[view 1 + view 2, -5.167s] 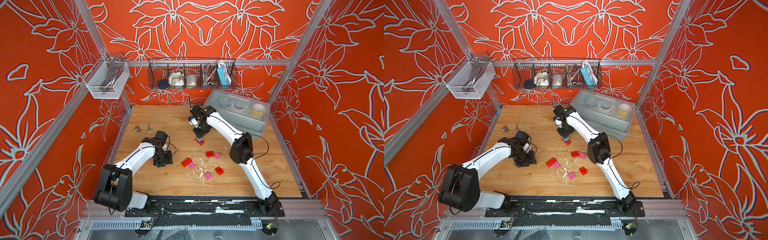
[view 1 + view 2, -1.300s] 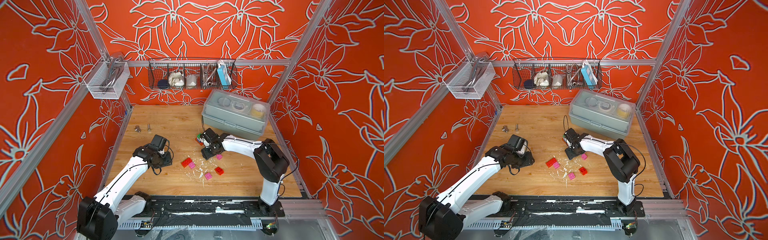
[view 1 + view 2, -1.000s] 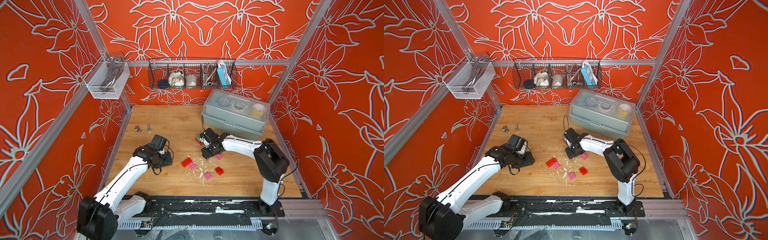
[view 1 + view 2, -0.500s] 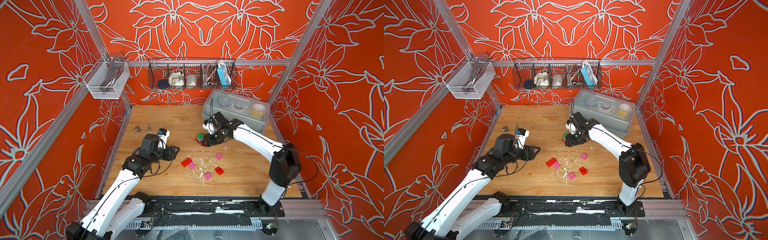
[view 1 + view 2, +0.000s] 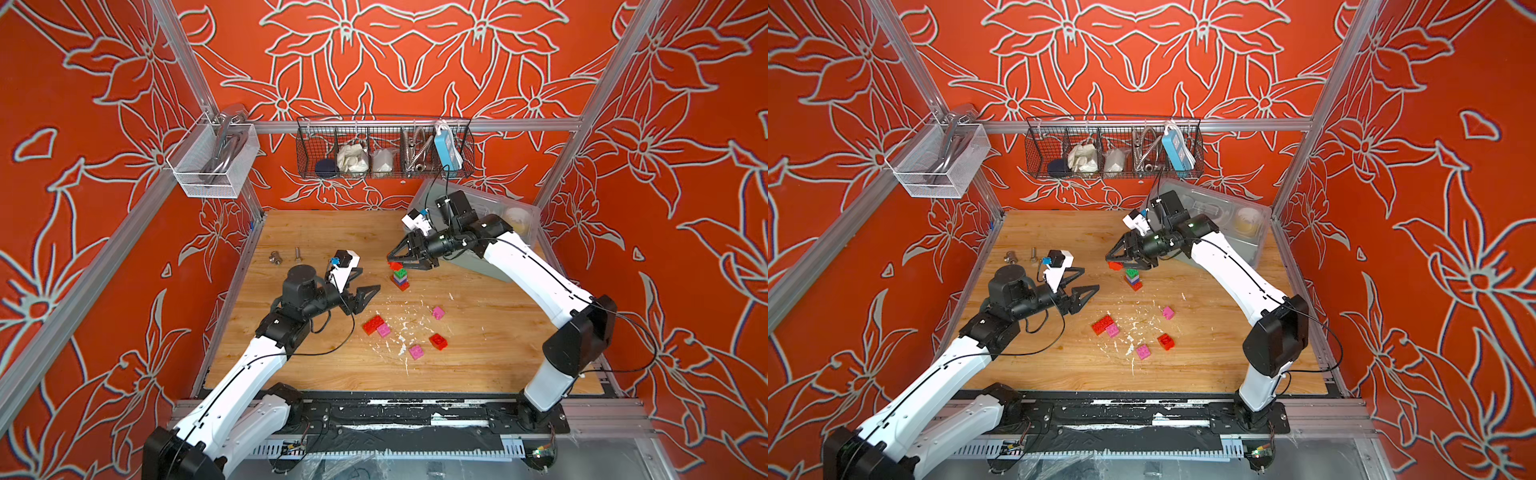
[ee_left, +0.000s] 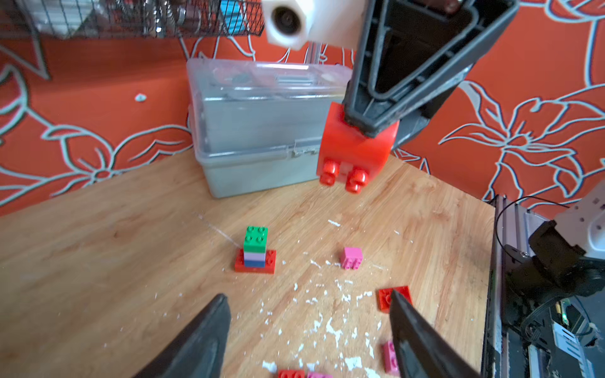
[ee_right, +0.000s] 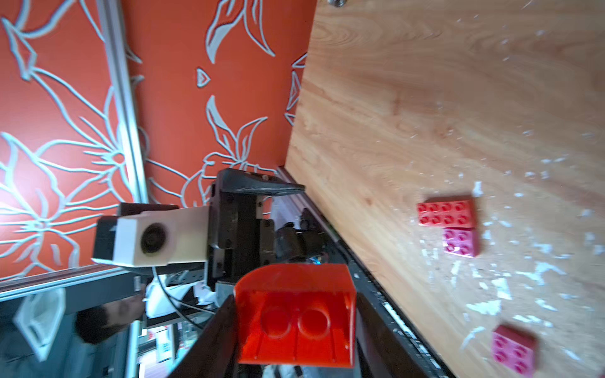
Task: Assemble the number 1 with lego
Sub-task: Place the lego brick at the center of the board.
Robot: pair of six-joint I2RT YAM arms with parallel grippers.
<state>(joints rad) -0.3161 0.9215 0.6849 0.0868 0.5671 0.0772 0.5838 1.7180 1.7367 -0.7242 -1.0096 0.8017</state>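
lying loose — five bricks [image 5: 373,324]; stack [image 5: 400,277] of four; one red brick [image 6: 355,147] held.

No text, label, brand or number can be read anywhere, not even on the lego [image 6: 256,239] studs.

We stand before orange-red walls [image 5: 395,62] printed with large white outlined flowers, closing three sides. A silver aluminium rail [image 5: 519,124] crosses the rear wall, and a black wire basket [image 5: 305,160] hangs from it. A white mesh basket [image 5: 208,183] hangs at the left corner. The light wooden tabletop [image 5: 316,232] is strewn with white flakes [image 5: 401,338] under bright, even light.
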